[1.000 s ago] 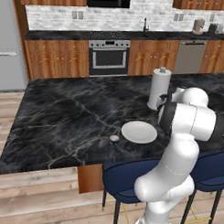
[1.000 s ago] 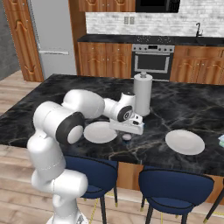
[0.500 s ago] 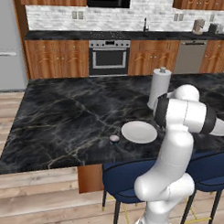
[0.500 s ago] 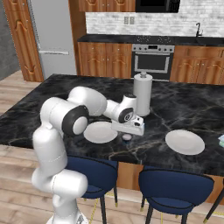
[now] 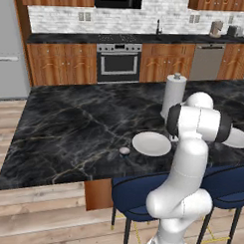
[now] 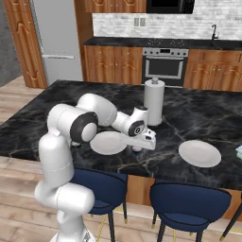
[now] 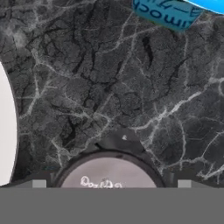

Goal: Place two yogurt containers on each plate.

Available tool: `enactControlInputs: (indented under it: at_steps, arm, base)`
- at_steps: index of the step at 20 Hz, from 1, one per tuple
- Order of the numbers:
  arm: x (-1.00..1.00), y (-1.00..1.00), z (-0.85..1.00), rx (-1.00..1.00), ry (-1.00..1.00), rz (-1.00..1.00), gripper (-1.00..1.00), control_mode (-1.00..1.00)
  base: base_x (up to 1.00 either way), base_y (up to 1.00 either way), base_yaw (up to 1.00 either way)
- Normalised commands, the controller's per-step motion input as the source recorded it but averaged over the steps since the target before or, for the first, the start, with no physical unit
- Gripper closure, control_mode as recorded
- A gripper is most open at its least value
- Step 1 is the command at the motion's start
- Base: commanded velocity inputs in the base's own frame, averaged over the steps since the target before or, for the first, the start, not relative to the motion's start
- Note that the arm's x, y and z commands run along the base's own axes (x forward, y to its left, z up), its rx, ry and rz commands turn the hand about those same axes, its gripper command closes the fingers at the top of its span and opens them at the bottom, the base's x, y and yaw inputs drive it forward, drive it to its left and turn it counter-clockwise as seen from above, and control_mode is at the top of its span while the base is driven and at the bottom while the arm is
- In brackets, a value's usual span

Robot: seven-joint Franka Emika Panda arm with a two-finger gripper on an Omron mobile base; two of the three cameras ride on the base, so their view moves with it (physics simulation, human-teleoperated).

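Observation:
My gripper [image 6: 143, 143] hangs open over the island, just right of the near plate [image 6: 108, 142]. A dark round yogurt container [image 7: 107, 173] with a pale top sits right below the hand, between the spread fingertips [image 7: 39, 184] and untouched; its dark side [image 6: 137, 151] peeks out under the hand. The plate's rim [image 7: 6, 131] curves along the left of the hand view. A second yogurt container [image 5: 124, 150] stands left of that plate [image 5: 151, 143]. The other plate [image 6: 199, 153] lies bare further right.
A tall white paper-towel roll [image 6: 153, 101] stands just behind the gripper. A blue-labelled thing [image 7: 168, 12] cuts into the top of the hand view. A light blue item [image 6: 239, 151] sits at the counter's far right. Blue stools [image 6: 185, 205] line the island's near edge.
The arm's shoulder and elbow have swung a little to the right. The hand has stayed over the dark container, with its jaws open throughout.

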Motion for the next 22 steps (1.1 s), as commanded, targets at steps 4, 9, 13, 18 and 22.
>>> enactControlInputs:
  at_steps: [4,9,13,18,22]
  arm:
    - [0.09,0.00,-0.21,0.00,0.00,0.00,1.00,-1.00]
    - [0.03,0.00,-0.10,0.00,0.00,0.00,1.00,-1.00]
    - [-0.49,0.18,0.39,0.04,0.00,-0.04,1.00,-1.00]
    - [-0.82,0.46,0.85,0.00,-0.11,0.00,1.00,-1.00]
    - [-0.48,0.99,1.00,-0.11,-0.04,0.00,1.00,-1.00]
  base:
    - [0.00,0.00,0.00]
    - [0.00,0.00,0.00]
    - [0.00,0.00,0.00]
    - [0.00,0.00,0.00]
    - [0.00,0.00,0.00]
